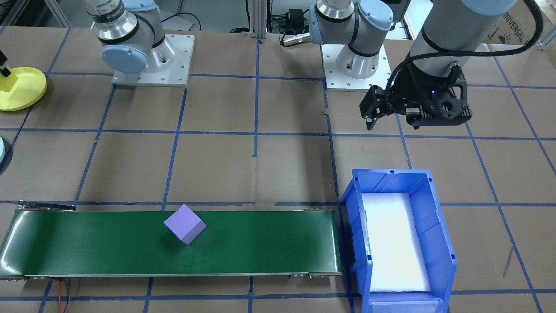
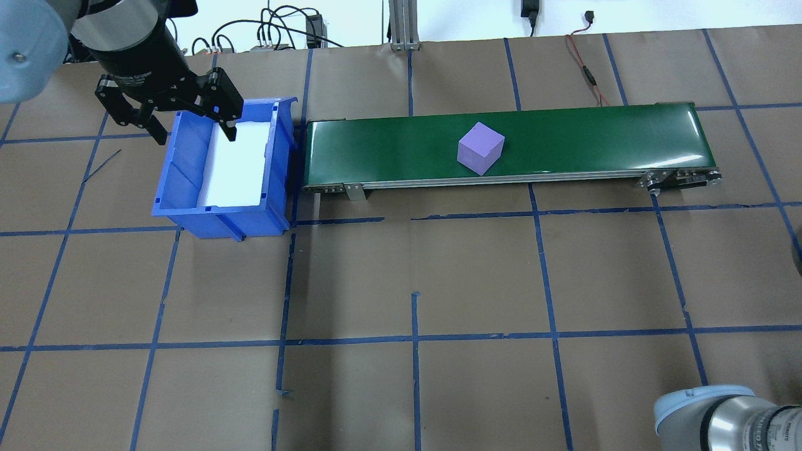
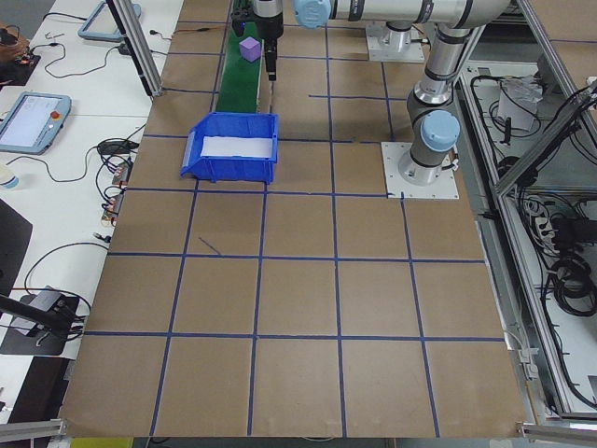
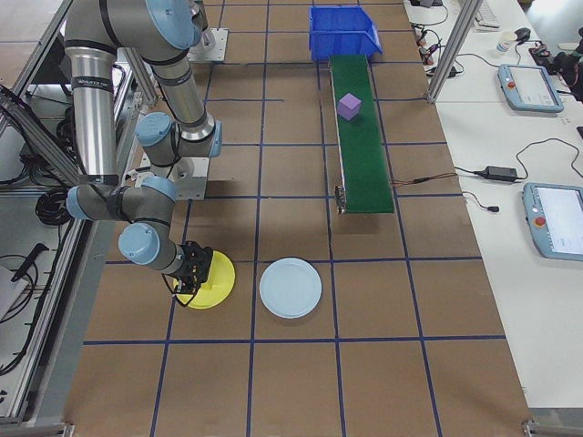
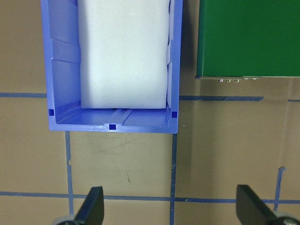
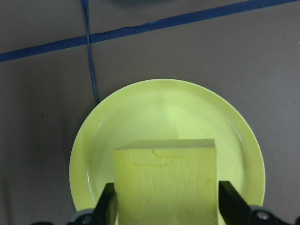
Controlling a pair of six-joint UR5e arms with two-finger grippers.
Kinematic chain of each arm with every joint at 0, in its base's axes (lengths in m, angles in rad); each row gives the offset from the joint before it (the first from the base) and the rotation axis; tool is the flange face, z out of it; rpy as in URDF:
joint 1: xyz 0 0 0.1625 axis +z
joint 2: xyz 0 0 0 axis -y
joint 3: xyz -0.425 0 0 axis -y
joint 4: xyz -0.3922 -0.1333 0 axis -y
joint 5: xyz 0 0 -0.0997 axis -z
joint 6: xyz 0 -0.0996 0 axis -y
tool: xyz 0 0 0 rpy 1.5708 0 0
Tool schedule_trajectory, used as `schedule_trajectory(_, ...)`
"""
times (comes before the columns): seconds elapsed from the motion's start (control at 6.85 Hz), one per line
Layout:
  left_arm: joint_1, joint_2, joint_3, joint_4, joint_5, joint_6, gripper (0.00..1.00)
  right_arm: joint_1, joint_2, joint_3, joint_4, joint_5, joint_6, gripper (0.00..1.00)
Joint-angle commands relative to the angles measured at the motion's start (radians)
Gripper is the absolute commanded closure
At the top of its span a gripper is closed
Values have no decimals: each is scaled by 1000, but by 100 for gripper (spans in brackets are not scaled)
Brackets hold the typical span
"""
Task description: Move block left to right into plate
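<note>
Your right gripper (image 6: 165,206) is clenched on the yellow block (image 6: 165,180), which sits over the middle of the yellow plate (image 6: 93,140). The block looks like light, soft foam with matte faces, so I judge that a mild squeeze on two opposite flat sides, at 3 and 9 o'clock, is enough. Your left gripper (image 2: 191,122) hangs released above the blue bin (image 2: 188,181).

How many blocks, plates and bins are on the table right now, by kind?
Blocks: 2, a purple block on the green conveyor and a yellow block between the right tool's fingers
Plates: 2, a yellow plate and a pale blue plate
Bins: 1, a blue bin, with the left tool open above it
Total: 5
</note>
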Motion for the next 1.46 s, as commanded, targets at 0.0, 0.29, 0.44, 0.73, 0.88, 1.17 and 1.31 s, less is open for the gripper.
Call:
schedule_trajectory(0.0,0,0,-4,0,-1,0,0,27,-7,-16,2,6,23,0)
schedule_trajectory(0.29,1,0,-4,1,1,2,0,197,-28,-45,42,15,133,0)
schedule_trajectory(0.44,1,0,-4,1,1,2,0,354,-25,-113,90,48,284,0)
schedule_trajectory(0.73,1,0,-4,1,1,2,0,679,3,-288,213,43,623,0)
schedule_trajectory(0.88,1,0,-4,1,-1,2,0,784,39,-328,214,52,728,0)
schedule_trajectory(1.17,1,0,-4,1,-1,2,0,966,50,-355,154,56,1027,0)
schedule_trajectory(1.31,1,0,-4,1,-2,2,0,1036,79,-384,148,59,1173,0)
